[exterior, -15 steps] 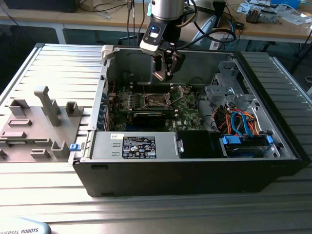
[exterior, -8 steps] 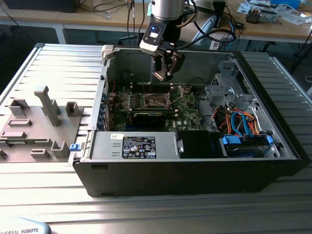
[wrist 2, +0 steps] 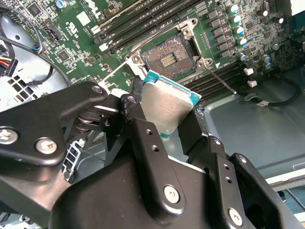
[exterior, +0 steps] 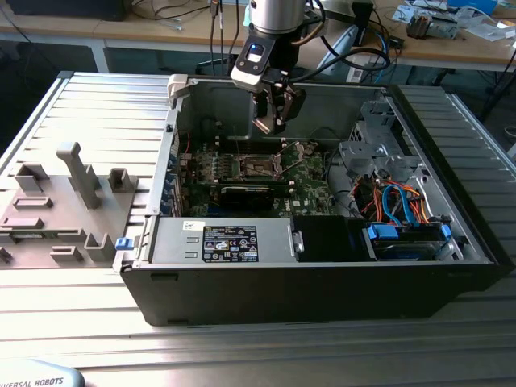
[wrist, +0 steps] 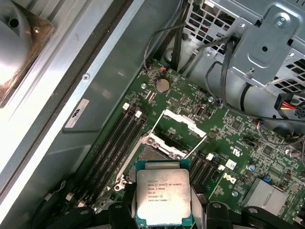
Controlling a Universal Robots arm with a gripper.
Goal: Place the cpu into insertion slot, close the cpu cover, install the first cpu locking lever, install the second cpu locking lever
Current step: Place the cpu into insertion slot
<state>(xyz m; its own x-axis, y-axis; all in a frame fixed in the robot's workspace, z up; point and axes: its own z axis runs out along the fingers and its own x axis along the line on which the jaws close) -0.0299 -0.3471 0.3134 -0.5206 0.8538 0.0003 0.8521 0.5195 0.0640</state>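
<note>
Gripper (exterior: 272,122) hangs inside the open computer case (exterior: 322,282), above the green motherboard (exterior: 310,176), fingers pinching the cpu (wrist 2: 167,106) by two opposite edges. Cpu is in the air, metal top facing the first wrist view, well above the insertion slot (wrist 2: 167,56) and not touching it. Slot is open and bare, contact field exposed. In the first wrist view the cpu cover (wrist: 185,122) stands swung up on the far side of the slot. One thin locking lever (wrist 2: 220,78) sticks out loose beside the slot, toward the memory slots (wrist: 112,143). Risks, as judgement: in the second wrist view the chip looks tilted against the board, so if it meets the slot corner-first it could bend the contacts or sit crooked. Its sides also don't look lined up with the slot frame from there, so a wrong rotation or offset could leave it riding on the rim. The pinch is on thin edges only, so a slip could drop it onto the contact field. Finger bodies are bulky next to the frame and could catch the raised cover or the loose lever. Can't tell whether the chip's notches match the slot keys.
</note>
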